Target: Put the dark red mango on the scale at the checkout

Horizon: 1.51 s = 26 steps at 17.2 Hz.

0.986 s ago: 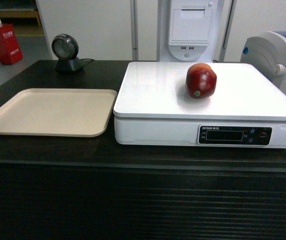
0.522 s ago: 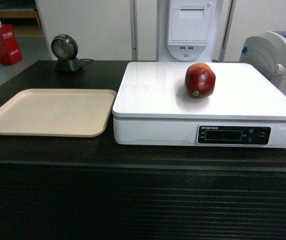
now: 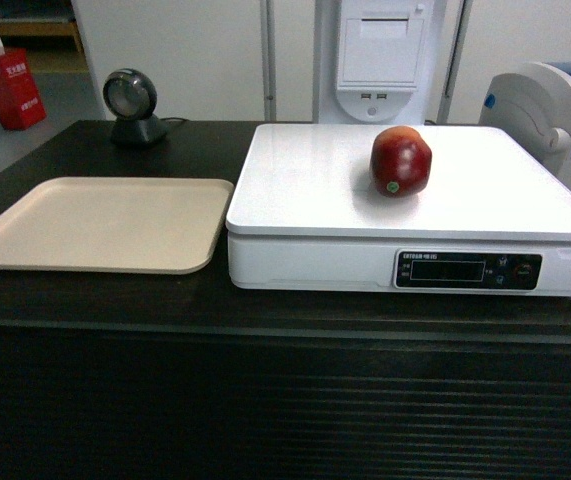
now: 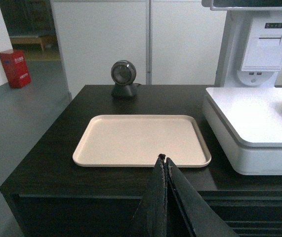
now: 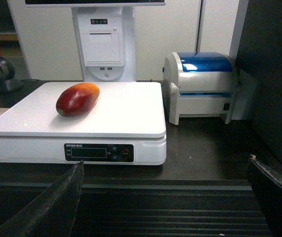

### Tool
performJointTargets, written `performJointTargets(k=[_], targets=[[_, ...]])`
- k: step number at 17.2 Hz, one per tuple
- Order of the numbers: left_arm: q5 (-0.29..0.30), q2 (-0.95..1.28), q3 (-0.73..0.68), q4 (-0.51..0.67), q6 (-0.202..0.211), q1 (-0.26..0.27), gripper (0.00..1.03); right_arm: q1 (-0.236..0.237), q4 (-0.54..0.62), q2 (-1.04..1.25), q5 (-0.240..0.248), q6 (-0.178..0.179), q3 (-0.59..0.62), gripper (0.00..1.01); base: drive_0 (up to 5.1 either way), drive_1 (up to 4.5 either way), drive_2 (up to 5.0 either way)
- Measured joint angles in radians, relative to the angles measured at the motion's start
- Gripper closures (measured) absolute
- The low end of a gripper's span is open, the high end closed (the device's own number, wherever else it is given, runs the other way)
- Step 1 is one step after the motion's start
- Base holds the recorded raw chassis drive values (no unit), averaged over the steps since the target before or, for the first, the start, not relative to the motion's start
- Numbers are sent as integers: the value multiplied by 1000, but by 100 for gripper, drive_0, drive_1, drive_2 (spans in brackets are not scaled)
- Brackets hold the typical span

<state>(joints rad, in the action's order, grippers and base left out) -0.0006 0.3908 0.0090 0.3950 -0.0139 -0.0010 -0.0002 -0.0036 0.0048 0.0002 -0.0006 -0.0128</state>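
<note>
The dark red mango (image 3: 401, 161) lies on the white platform of the scale (image 3: 305, 180), untouched by either gripper; in the right wrist view the dark red mango (image 5: 77, 99) rests left of centre on the scale (image 5: 126, 111). The scale stands on the dark checkout (image 3: 95, 300). My left gripper (image 4: 163, 159) is shut and empty, held back in front of the counter edge below the beige tray. My right gripper (image 5: 164, 168) is open wide with nothing between its fingers, drawn back before the ribbed front panel (image 5: 165, 212). Neither gripper shows in the head view.
A beige tray (image 3: 100, 222) lies left of the scale. A round black scanner (image 3: 131, 105) stands at the back left. A white and blue printer (image 5: 202, 86) sits right of the scale. A white receipt terminal (image 3: 380, 55) rises behind it.
</note>
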Motion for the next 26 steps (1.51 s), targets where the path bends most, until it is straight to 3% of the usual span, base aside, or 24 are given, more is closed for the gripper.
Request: performJointTargets(k=[8,15,18,23,25,26], targets=[[0,-187,0,-190,0,0,101,0,0,0,0,0,0,3,0,0,0],[0,-236,1,-252,0,0,101,0,0,0,0,0,0,3,0,0,0],[2,-345,0,-403,0,0,101,0,0,0,0,0,0,3,0,0,0],[0,-381,0,-400,0,1,101,0,0,0,0,0,0,3,0,0,0],[0,-381,0,-398,0,1,38,0,0,0,0,0,0,3,0,0,0],[0,-381,0,-398,0,1,25,0,0,0,0,0,0,3,0,0,0]])
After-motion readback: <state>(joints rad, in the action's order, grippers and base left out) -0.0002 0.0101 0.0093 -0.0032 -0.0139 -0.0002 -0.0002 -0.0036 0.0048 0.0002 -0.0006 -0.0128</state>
